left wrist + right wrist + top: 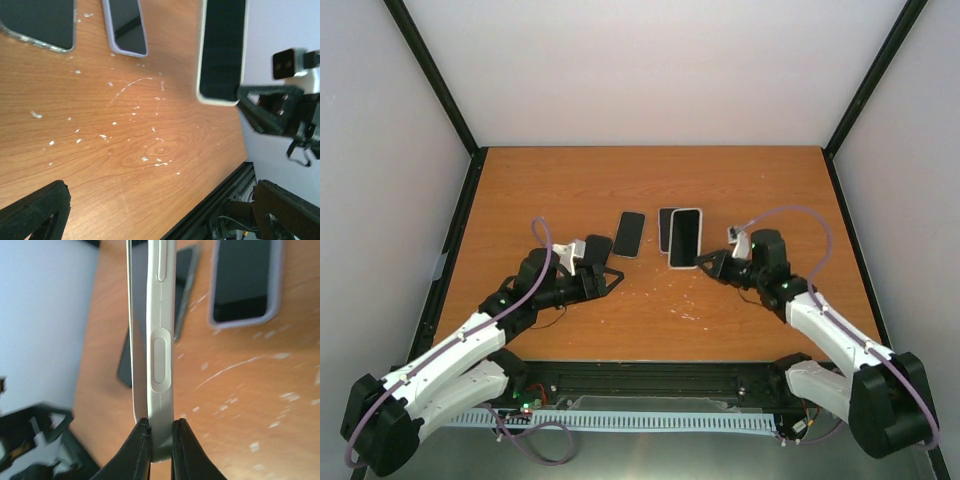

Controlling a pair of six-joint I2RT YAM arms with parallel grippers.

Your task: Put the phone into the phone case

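The white case (pixel 685 238) is gripped at its near end, clamped flat between the right gripper's (pixel 706 262) fingers. The dark phone (pixel 665 228) is seen on the table (pixel 650 180), beneath the case's left edge and partly hidden by it. The left gripper (pixel 610 273) is held open and empty, left of the case.

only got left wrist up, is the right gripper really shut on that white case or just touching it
observer: Shut on it. In the right wrist view, the right gripper pinches the white case at its near end, across its thickness.
operator: anything hidden behind the case
observer: Yes. The top view shows a dark phone lying on the table, partly covered by the case.
operator: so how many phone things total
observer: Four in the top view: those two, a clear-rimmed one and a black one furthest left.
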